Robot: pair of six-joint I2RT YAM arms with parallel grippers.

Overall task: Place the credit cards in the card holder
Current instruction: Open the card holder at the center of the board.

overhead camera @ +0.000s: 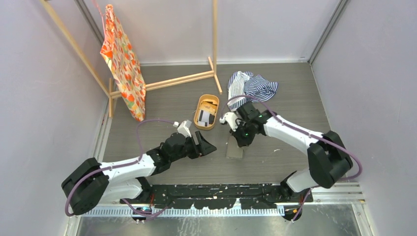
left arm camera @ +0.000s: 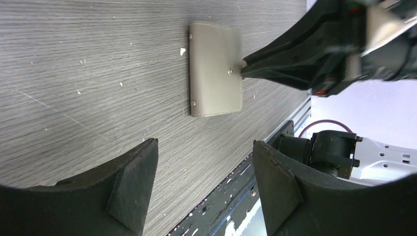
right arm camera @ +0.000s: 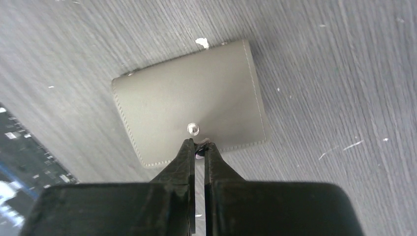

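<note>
The card holder [overhead camera: 234,148] [left arm camera: 215,69] [right arm camera: 192,105] lies shut and flat on the table, snap stud [right arm camera: 193,129] facing up. My right gripper [right arm camera: 198,144] [overhead camera: 239,137] is shut, and its tips pinch the edge of the holder's flap just below the stud. To the holder's left, my left gripper [overhead camera: 207,145] [left arm camera: 205,147] hovers open and empty, apart from it. The credit cards [overhead camera: 206,117], orange-tan, black and white, lie in the oval orange tray [overhead camera: 217,102] behind both grippers.
A striped cloth [overhead camera: 253,84] lies at the back right. A patterned orange bag [overhead camera: 120,59] hangs from a wooden rack [overhead camera: 182,78] at the back left. A black rail [overhead camera: 221,191] runs along the near edge.
</note>
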